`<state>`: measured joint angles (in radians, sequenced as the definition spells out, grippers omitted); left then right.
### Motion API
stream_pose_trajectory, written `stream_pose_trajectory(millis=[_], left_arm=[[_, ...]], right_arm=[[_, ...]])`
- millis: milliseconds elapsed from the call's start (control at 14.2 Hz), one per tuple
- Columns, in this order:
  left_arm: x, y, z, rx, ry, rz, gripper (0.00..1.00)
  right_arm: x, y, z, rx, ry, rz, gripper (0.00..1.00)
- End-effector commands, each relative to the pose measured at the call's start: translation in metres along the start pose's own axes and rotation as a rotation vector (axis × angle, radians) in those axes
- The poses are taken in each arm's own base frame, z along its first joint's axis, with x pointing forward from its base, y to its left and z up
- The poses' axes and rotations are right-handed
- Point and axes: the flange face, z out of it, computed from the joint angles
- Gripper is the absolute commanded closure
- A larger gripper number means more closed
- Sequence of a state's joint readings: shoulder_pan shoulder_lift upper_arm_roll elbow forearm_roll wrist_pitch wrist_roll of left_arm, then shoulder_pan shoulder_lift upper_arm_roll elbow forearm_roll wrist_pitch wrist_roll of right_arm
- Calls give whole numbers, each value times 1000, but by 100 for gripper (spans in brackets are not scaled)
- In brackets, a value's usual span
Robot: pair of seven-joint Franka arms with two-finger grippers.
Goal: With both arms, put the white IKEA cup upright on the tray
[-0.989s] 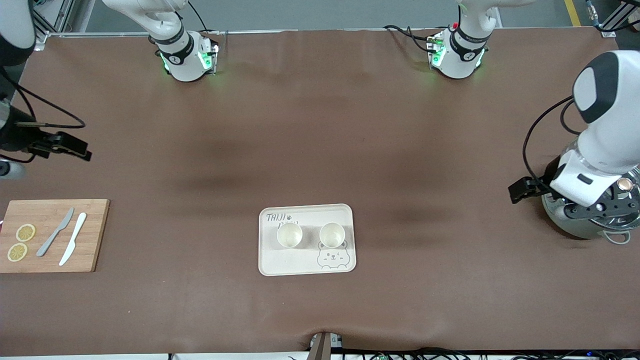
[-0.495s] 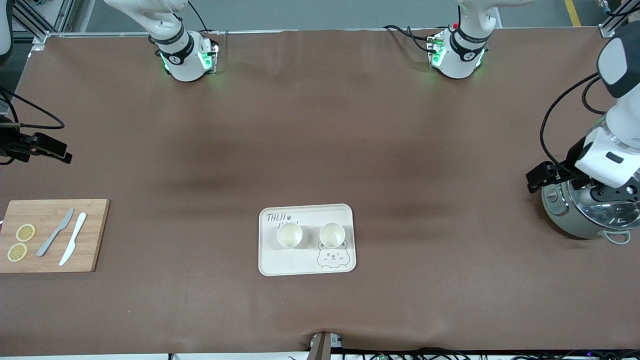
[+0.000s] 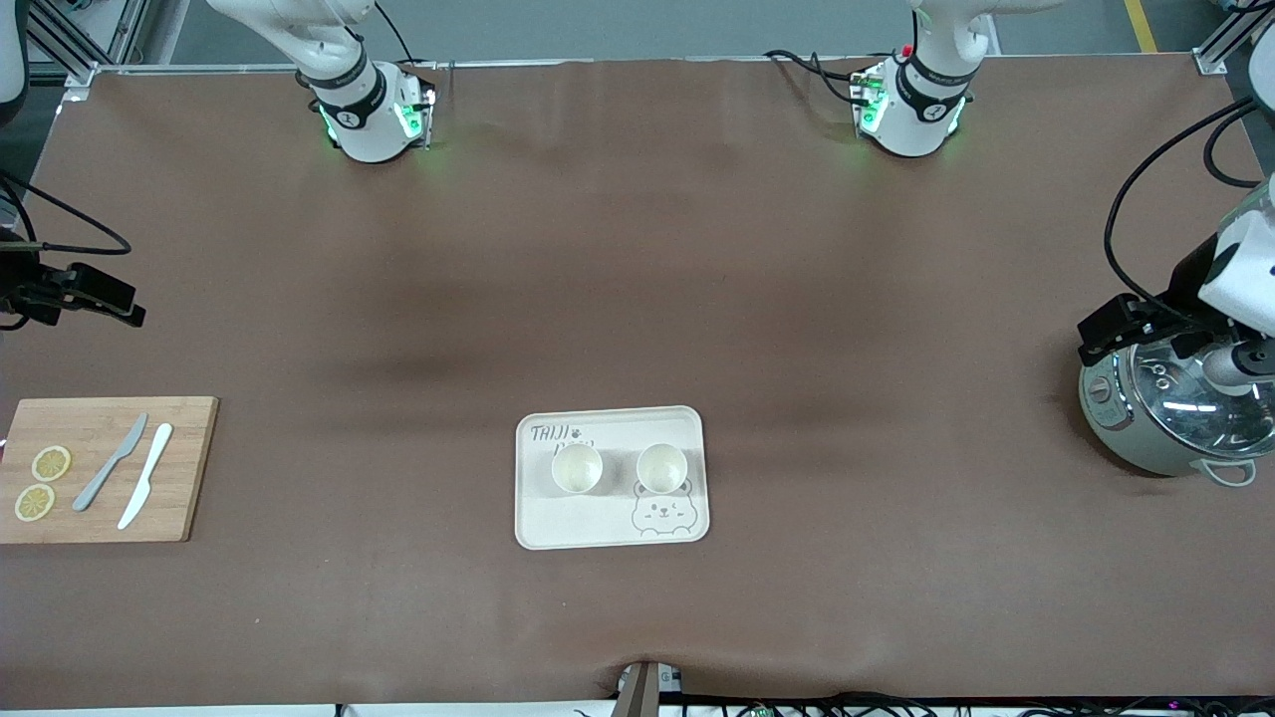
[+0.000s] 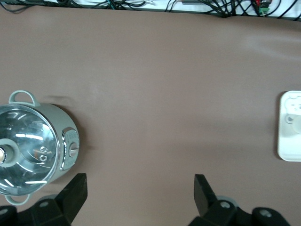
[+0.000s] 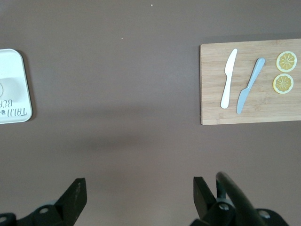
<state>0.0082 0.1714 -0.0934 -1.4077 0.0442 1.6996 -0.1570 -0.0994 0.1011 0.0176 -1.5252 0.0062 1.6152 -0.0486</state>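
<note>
I am seeing two round white cups (image 3: pixel 577 468) (image 3: pixel 661 467) standing upright on the matte cream tray (image 3: pixel 610 522). The left gripper (image 4: pixel 140 194) is hanging released beside the glossy-lidded metal pot (image 3: pixel 1165 418); the right gripper (image 5: pixel 139 197) is hanging released over bare brown mat (image 3: pixel 637 249).

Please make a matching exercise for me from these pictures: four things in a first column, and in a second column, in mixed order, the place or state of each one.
Things
1. two white cups
2. lemon slices
3. pot with glass lid
4. right gripper

Places or states
A. at the left arm's end of the table, under the left gripper
B. standing upright, side by side on the tray
C. open, holding nothing, in the air near the right arm's end of the table
D. lying on the wooden cutting board beside two knives

Pairs: 1-B, 2-D, 3-A, 4-C
</note>
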Motion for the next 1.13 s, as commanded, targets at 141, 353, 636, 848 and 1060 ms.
stream_pose_trajectory(millis=[141,353,636,848,1060], left_arm=[[0,-5,-13,-17,-5,1,0],[-4,-6,-14,-10,-26,102,0],[-5,-7,-12,-8,-40,100,0],[-5,-7,-12,-8,-40,101,0],[-5,-6,-12,-10,-42,101,0]], right_arm=[[-1,-12,-4,-5,-17,17,0],[-1,-21,-6,-17,-15,32,0],[-1,-10,-5,-14,-18,-64,0],[0,-2,-4,-11,-17,-72,0],[0,-1,-1,-10,-22,-72,0]])
